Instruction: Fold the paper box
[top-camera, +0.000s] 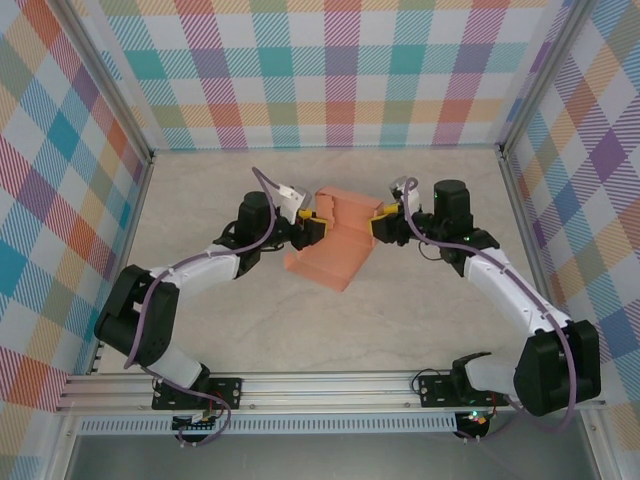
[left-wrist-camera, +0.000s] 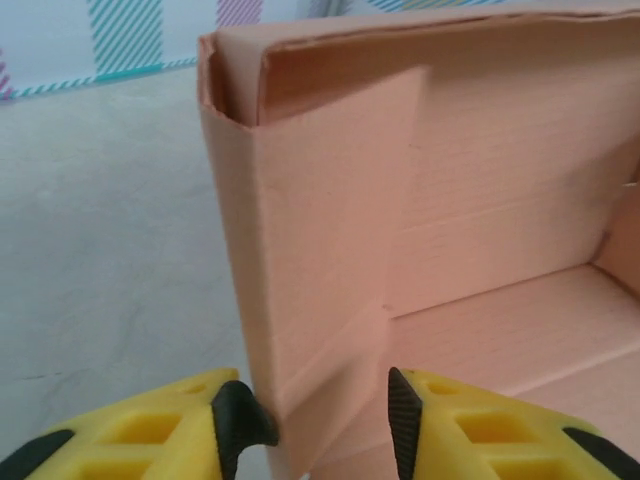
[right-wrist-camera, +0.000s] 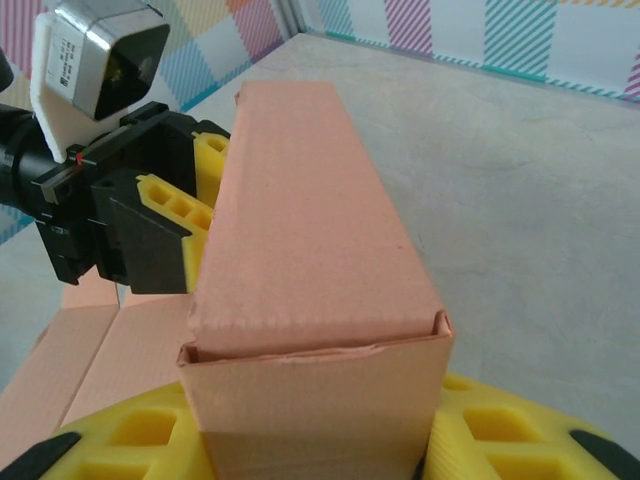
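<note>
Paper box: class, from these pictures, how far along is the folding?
Done: one long wall of the paper box stands upright, folded double into a hollow rail. In hand: the right claw clamps one end of that wall and the left claw is closing around the other. Left: the near panel hangs open above the table, so the remaining sides probably need raising and locking.

We see the paper box (left-wrist-camera: 450, 200) held above the pale tabletop (left-wrist-camera: 100, 230), its folded side wall upright. The left gripper (left-wrist-camera: 330, 420) straddles that wall's lower end, and both yellow fingers (left-wrist-camera: 150, 435) are still closing around the card.
</note>
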